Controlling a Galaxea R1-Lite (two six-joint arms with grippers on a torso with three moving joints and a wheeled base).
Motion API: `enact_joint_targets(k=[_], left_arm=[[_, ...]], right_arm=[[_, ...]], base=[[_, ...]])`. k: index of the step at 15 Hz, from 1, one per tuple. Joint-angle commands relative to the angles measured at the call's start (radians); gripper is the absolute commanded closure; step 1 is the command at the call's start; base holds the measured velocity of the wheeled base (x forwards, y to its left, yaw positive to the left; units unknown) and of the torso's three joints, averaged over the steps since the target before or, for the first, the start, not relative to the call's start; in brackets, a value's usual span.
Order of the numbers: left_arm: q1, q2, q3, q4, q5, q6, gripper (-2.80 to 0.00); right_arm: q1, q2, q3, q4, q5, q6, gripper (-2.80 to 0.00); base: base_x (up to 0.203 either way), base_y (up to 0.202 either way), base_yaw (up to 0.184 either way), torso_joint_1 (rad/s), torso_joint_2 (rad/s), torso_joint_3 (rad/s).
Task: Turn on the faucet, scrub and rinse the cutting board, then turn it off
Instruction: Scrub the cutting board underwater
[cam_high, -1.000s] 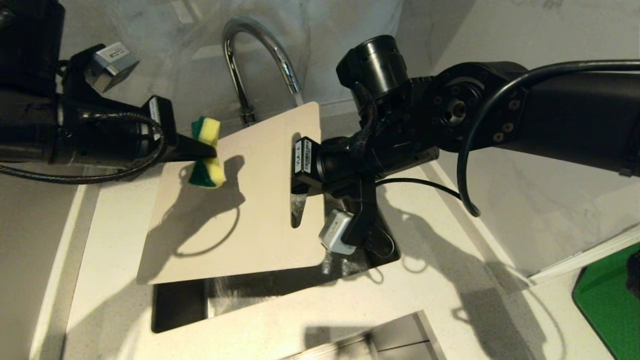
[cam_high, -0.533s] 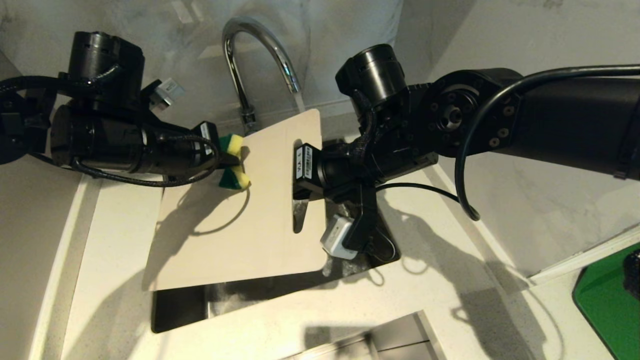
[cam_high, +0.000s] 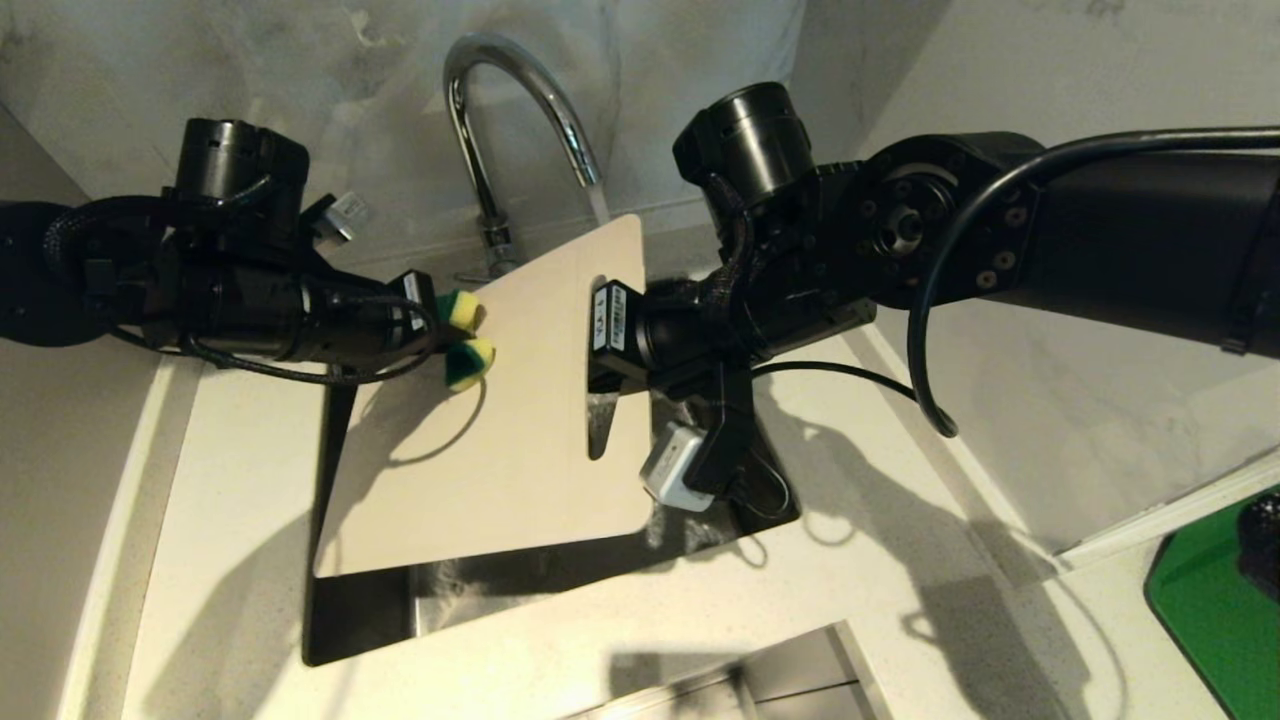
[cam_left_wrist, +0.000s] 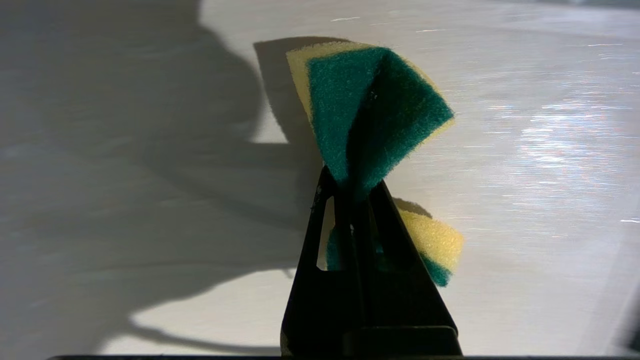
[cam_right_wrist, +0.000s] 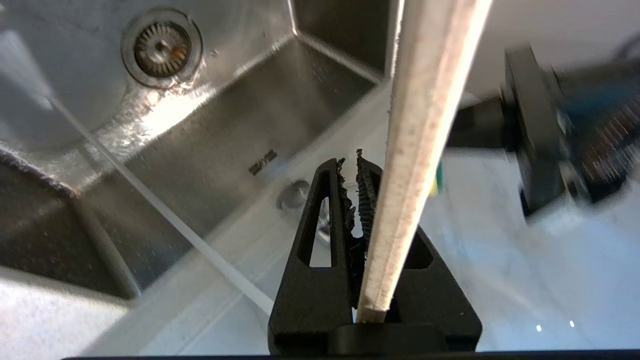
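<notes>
Scrubbing is under way: water runs from the faucet (cam_high: 520, 110), the right gripper (cam_right_wrist: 357, 165) clamps the cutting board (cam_high: 500, 440) tilted over the sink (cam_high: 360, 620), the left gripper (cam_high: 440, 335) pinches a sponge (cam_high: 465, 335) against it; rinsing and shutoff remain

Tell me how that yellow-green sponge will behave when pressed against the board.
Probably soft: the sponge is pinched into a bow-tie by the left gripper. Likely light. It should flatten against the cutting board and spring back once released.

Pale speckled countertop (cam_high: 880, 600) around steel sink (cam_high: 360, 610); green mat (cam_high: 1215, 600) at right edge.
</notes>
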Motion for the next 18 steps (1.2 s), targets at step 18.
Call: enact_joint_targets(k=[18], left_arm=[[0.346, -0.034, 0.257, -0.14, -0.158, 0.117, 0.0]], right_arm=[[-0.016, -0.034, 0.001, 0.002, 0.012, 0.015, 0.0]], base=[[0.0, 0.0, 0.0, 0.0, 0.0, 0.0]])
